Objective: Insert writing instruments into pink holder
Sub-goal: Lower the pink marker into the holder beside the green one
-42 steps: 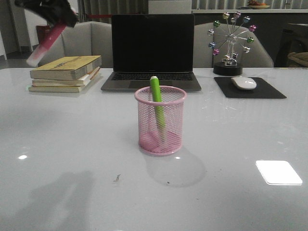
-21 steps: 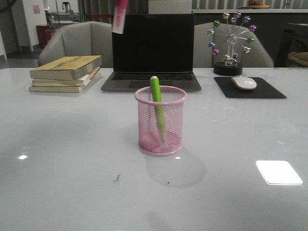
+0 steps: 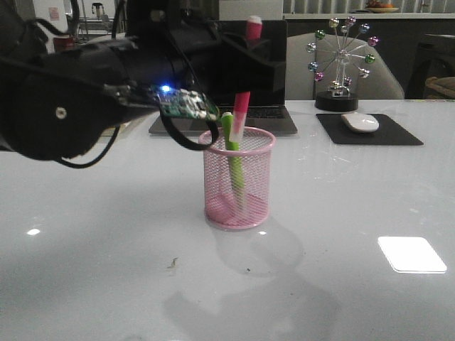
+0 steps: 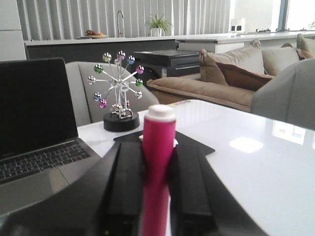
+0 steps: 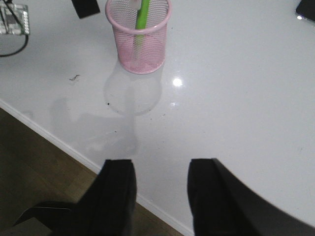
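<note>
Left gripper [image 3: 245,60]: large black arm reaching in over the bench [image 3: 106,270] from the left side; a green circuit board [image 3: 183,104] with a lit blue light is exposed on its wrist. Jaws closed on the magenta marker [image 3: 242,114]; in the left wrist view the two black fingers [image 4: 129,182] press against either side of the barrel.

Magenta marker: long axis near upright, tilted slightly. Its pale-capped end [image 4: 158,112] stands above the jaws; the lower end hangs below them, reaching down to the rim of the pink holder [image 3: 237,177] just beside the green marker's top. Whether the tip is inside the rim cannot be told. No lettering readable on the barrel.

Green marker [image 3: 232,153]: stands inside the pink holder, below the left jaws, leaning a little, lower end on the holder's floor, top just above the rim. No label legible.

Pink holder: wire-mesh cup, upright on the bench, directly beneath the left jaws and well ahead of the right jaws. No brand mark visible.

Laptop [image 3: 266,78]: open, dark screen, behind the left jaws. No writing readable.

Right gripper [image 5: 160,196]: jaws parted, nothing between them, over the near bench edge.

Ferris-wheel ornament [image 3: 341,60]; mouse [image 3: 360,122] on a dark pad [image 3: 370,131].
</note>
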`<state>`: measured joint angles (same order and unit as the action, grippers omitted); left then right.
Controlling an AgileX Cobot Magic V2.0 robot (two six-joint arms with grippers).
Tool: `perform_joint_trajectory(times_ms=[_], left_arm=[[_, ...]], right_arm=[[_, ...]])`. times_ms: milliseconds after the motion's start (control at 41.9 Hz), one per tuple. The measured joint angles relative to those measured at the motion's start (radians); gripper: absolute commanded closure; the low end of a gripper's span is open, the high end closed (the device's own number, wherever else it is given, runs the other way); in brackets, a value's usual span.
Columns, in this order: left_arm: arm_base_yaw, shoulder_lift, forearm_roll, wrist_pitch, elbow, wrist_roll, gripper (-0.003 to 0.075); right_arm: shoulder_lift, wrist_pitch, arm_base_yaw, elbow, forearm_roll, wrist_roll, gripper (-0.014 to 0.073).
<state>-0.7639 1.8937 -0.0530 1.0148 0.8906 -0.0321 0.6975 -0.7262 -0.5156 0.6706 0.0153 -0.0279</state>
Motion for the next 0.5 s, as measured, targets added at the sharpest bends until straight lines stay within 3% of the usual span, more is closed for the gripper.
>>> perform_joint_trajectory(times_ms=[191, 239, 382, 501], left_arm=[[-0.002, 0.046, 0.0, 0.014, 0.0, 0.002, 0.0622], [-0.002, 0.047, 0.0, 0.014, 0.0, 0.002, 0.0591], [-0.002, 0.047, 0.0, 0.016, 0.0, 0.002, 0.0406], [-0.004, 0.047, 0.0, 0.016, 0.0, 0.004, 0.0345]], right_arm=[[0.0, 0.0, 0.0, 0.0, 0.0, 0.0, 0.0212], [0.0, 0.0, 0.0, 0.0, 0.0, 0.0, 0.0212], [0.0, 0.0, 0.0, 0.0, 0.0, 0.0, 0.0212], [0.0, 0.0, 0.0, 0.0, 0.0, 0.0, 0.0212]])
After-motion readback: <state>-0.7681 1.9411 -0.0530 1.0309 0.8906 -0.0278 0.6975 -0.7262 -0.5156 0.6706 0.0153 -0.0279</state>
